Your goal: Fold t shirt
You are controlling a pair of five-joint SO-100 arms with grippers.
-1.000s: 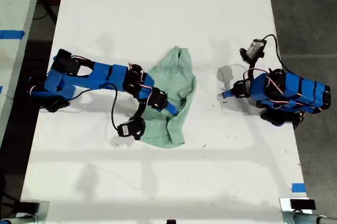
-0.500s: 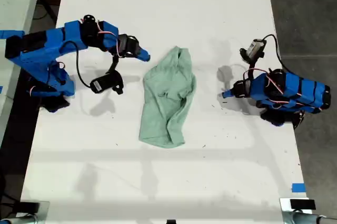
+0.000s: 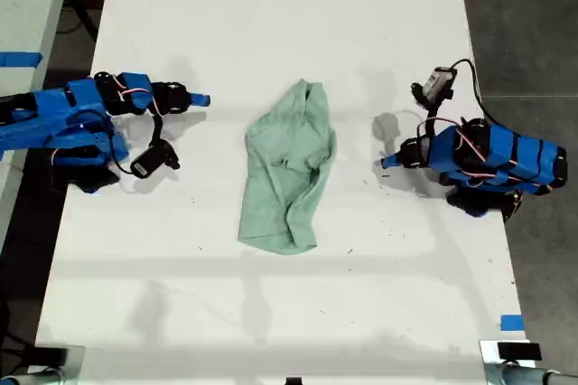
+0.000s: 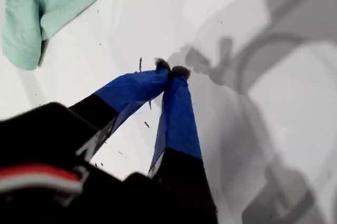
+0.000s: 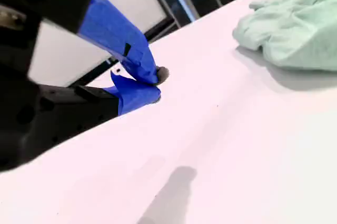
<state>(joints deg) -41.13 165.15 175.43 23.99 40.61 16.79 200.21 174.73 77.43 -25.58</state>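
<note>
The t shirt (image 3: 289,173) is a pale mint-green cloth lying rumpled and partly folded lengthwise in the middle of the white table (image 3: 271,23). My first gripper (image 3: 386,163) rests at the exterior view's right, shut, tips on the table a short way from the shirt. In the first wrist view the first gripper (image 4: 171,70) has blue fingers pressed together, with the t shirt (image 4: 31,8) off to one side. My second gripper (image 3: 203,100) sits pulled back at the exterior view's left, shut and empty. The second wrist view shows the second gripper (image 5: 155,84) apart from the t shirt (image 5: 295,34).
A second pale table with blue tape (image 3: 18,60) stands beyond the exterior view's left edge, across a dark gap. Dark floor runs along the right. A blue tape mark (image 3: 511,322) sits near the white table's lower right edge. Loose cables hang by both arms.
The second arm, stretched out with its gripper over the t shirt a second ago, lifted off and drew back to the exterior view's left. The shirt stays put. The first arm has not moved.
</note>
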